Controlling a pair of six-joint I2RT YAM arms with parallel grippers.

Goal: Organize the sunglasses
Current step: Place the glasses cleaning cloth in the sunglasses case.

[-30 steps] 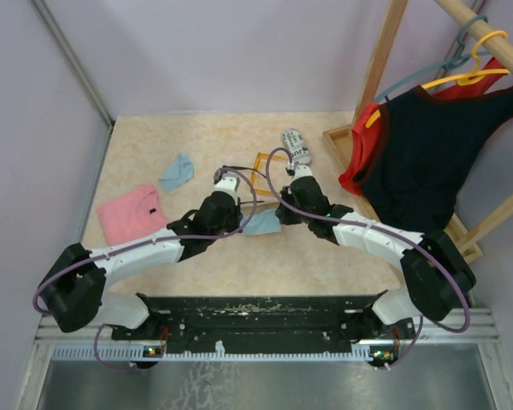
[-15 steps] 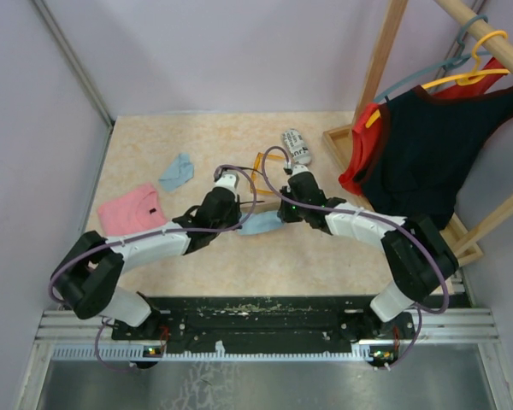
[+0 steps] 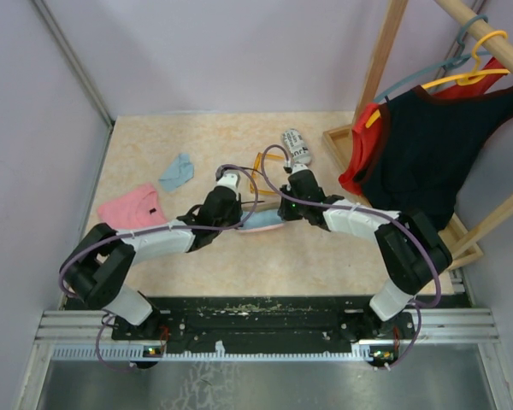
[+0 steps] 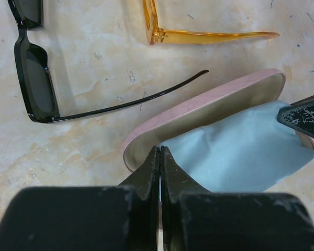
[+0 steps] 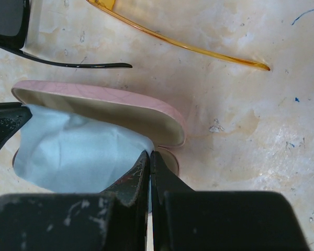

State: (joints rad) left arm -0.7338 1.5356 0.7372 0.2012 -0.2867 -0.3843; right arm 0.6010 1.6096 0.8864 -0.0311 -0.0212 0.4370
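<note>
An open pink case (image 4: 199, 104) (image 5: 110, 102) lies mid-table, with a light blue cloth (image 4: 240, 151) (image 5: 78, 151) spread over its hollow. My left gripper (image 4: 160, 149) (image 3: 242, 224) is shut on the cloth's left corner. On the other corner my right gripper (image 5: 149, 152) (image 3: 282, 215) is shut. Just beyond the case lie the black sunglasses (image 4: 36, 78) with one arm unfolded (image 5: 68, 64). The orange sunglasses (image 4: 214, 36) (image 3: 261, 166) lie farther back, an arm (image 5: 188, 48) stretched out.
A black-and-white printed case (image 3: 296, 147) lies behind the orange pair. At the left lie a second blue cloth (image 3: 177, 171) and a pink cloth (image 3: 130, 212). A wooden rack (image 3: 385, 60) with a hanging black-and-red top (image 3: 419, 154) stands at the right.
Both arms have stretched forward and come down, bringing the blue cloth onto the open pink case. Both grippers have stayed shut on it.
</note>
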